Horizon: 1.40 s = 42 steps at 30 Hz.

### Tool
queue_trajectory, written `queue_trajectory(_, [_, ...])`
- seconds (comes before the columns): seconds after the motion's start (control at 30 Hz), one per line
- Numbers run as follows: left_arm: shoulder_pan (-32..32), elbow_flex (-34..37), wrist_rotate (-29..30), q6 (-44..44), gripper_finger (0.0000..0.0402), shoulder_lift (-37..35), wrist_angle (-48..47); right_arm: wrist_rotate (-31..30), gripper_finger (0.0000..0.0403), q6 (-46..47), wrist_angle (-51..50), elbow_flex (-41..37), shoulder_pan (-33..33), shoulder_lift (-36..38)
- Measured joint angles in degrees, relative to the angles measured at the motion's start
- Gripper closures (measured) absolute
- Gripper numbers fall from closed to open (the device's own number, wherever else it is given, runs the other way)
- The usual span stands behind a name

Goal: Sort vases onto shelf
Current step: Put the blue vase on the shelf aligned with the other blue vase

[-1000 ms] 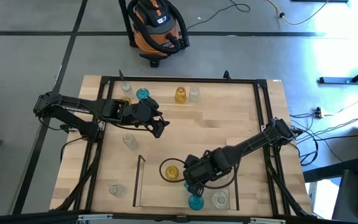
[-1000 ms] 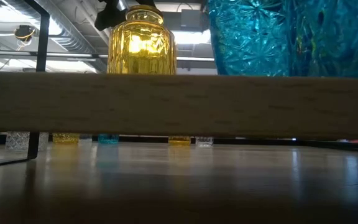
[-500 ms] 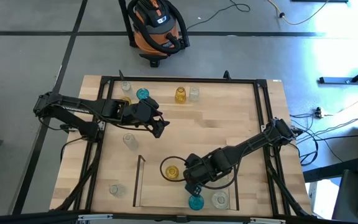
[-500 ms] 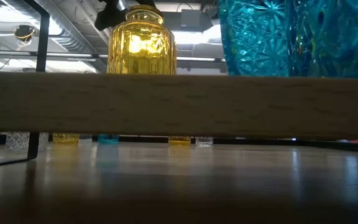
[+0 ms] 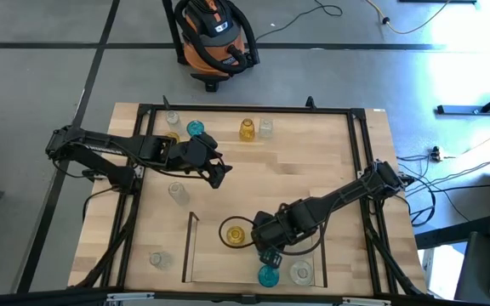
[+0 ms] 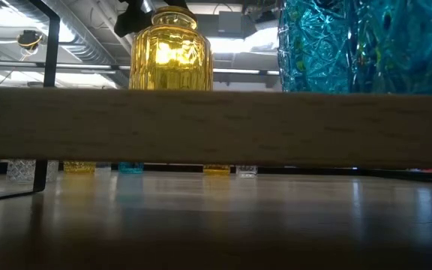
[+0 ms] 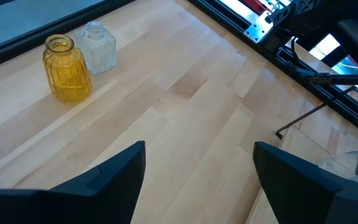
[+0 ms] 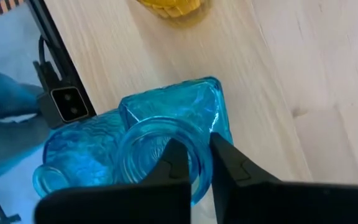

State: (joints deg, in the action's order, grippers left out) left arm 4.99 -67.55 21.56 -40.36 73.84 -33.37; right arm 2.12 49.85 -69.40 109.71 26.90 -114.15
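Observation:
My right gripper (image 5: 268,252) (image 8: 202,158) is over the shelf (image 5: 192,246), shut on a squarish teal vase (image 8: 166,118) (image 6: 366,37). A second teal vase (image 5: 268,276) (image 8: 67,162) and a clear vase (image 5: 300,272) stand on the shelf near the table's near edge. An amber vase (image 5: 235,234) (image 6: 171,52) stands on the shelf to the left of them. My left gripper (image 5: 217,172) (image 7: 197,149) hangs open above bare table left of centre, touching nothing. More vases (image 5: 247,129) stand along the far edge. My right gripper holds the squarish teal vase by the rim of its mouth (image 8: 199,142), one finger (image 8: 178,163) inside the mouth and the other (image 8: 229,167) outside. The fingers come from above, slanting down. The shelf's front board hides the vase's base, so lifted or standing cannot be told.
Two clear vases (image 5: 177,191) (image 5: 158,259) stand on the table left of the shelf. An amber vase (image 7: 67,74) and a clear vase (image 7: 98,46) stand together at the far edge. A black frame (image 5: 245,109) runs around the tabletop. A dark loop (image 5: 224,223) lies around the amber vase.
My right gripper has carried the squarish teal vase a little toward the table's right edge; in the low view the vase has slid steadily rightward, away from the amber vase. The left arm has kept still.

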Motion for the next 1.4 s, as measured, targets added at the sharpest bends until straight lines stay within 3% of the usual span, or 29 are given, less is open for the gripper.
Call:
queue_trajectory(0.5, [0.0, 0.0, 0.0, 0.0, 0.0113, 0.0, 0.0, 1.13, 0.0383, -11.11, -0.93, 0.0, -0.46, 0.0])
queue_trajectory(1.4, [0.02, 0.0, 0.0, 0.0, 0.0113, 0.0, -0.02, 5.6, 0.0381, -12.63, 3.48, -0.13, -0.31, -0.13])
